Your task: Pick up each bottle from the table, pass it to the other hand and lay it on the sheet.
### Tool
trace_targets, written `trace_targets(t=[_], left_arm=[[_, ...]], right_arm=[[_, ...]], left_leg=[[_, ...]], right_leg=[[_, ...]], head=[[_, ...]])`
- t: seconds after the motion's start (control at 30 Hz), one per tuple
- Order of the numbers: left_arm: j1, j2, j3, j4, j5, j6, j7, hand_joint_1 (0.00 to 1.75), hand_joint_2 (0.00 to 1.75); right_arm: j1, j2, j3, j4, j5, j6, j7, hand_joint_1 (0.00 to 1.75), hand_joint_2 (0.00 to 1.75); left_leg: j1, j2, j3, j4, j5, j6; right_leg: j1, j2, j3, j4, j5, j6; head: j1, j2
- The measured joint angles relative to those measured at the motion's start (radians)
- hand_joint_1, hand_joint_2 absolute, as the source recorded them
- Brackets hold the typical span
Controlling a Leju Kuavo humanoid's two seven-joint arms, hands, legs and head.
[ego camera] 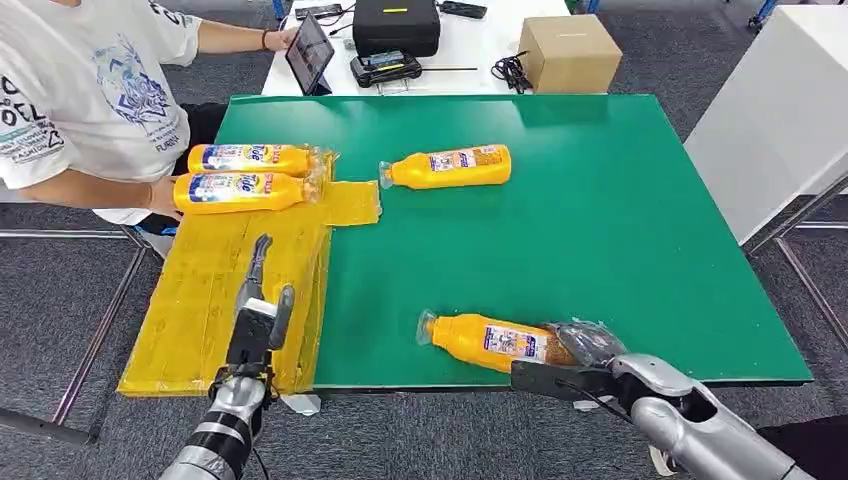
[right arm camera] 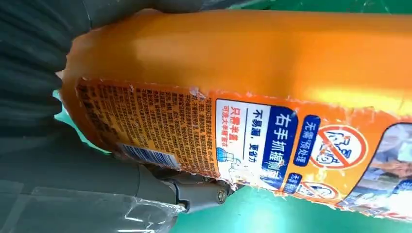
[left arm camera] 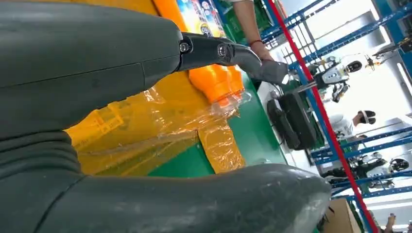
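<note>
Bottles, four of them orange and lying on their sides, are spread across the scene as we read it from the left: a person's hand (ego camera: 163, 199) rests against two bottles (ego camera: 245, 176) laid side by side at the far end of the yellow sheet (ego camera: 200, 300). Our left hand (ego camera: 258, 312) hovers over the sheet, fingers apart and holding nothing. A third bottle (ego camera: 447, 167) lies alone on the green table (ego camera: 620, 200). At the table's near edge, our right hand (ego camera: 570, 362) is clamped around the base of the fourth bottle (ego camera: 490, 341), its cap pointing left.
</note>
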Motion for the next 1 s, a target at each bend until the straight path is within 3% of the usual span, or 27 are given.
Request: trace_targets(t=[0.23, 0.53, 0.67, 0.9, 1.0], left_arm=[[0.000, -0.002, 0.000, 0.000, 0.000, 0.000, 0.000, 0.00, 0.00], [0.001, -0.002, 0.000, 0.000, 0.000, 0.000, 0.000, 0.00, 0.00], [0.008, -0.002, 0.000, -0.002, 0.000, 0.002, 0.001, 0.00, 0.00], [0.037, 0.001, 0.004, -0.034, -0.010, 0.001, 0.001, 0.00, 0.00], [0.053, 0.000, 0.017, -0.056, 0.026, -0.047, 0.017, 0.00, 0.00]], right_arm=[[0.047, 0.104, -0.068, 0.048, 0.086, -0.082, -0.035, 1.75, 1.75], [0.061, 0.154, -0.105, 0.072, 0.093, -0.092, -0.038, 1.75, 1.75], [0.103, 0.203, -0.153, 0.072, 0.132, -0.164, -0.069, 1.75, 1.75], [0.212, 0.389, -0.274, 0.032, 0.077, -0.312, -0.224, 1.75, 1.75], [0.261, 0.511, -0.355, -0.006, -0.018, -0.449, -0.395, 1.75, 1.75]], left_leg=[[0.000, 0.004, 0.002, 0.000, -0.001, 0.000], [0.000, 0.004, 0.005, 0.000, 0.000, 0.000], [0.000, 0.004, 0.005, 0.000, 0.000, 0.000], [0.002, 0.003, 0.001, -0.001, 0.000, 0.000], [0.004, 0.001, 0.000, -0.001, 0.000, 0.000]], right_leg=[[0.000, 0.002, 0.000, 0.000, 0.000, 0.000], [0.000, 0.002, 0.003, 0.000, 0.001, 0.000], [0.000, 0.002, 0.003, 0.000, 0.001, 0.000], [0.001, 0.002, 0.000, 0.000, 0.000, 0.000], [0.002, 0.001, 0.000, 0.001, 0.000, 0.000]], head=[[0.000, 0.000], [0.000, 0.000], [0.000, 0.000], [0.000, 0.000], [0.001, 0.000]])
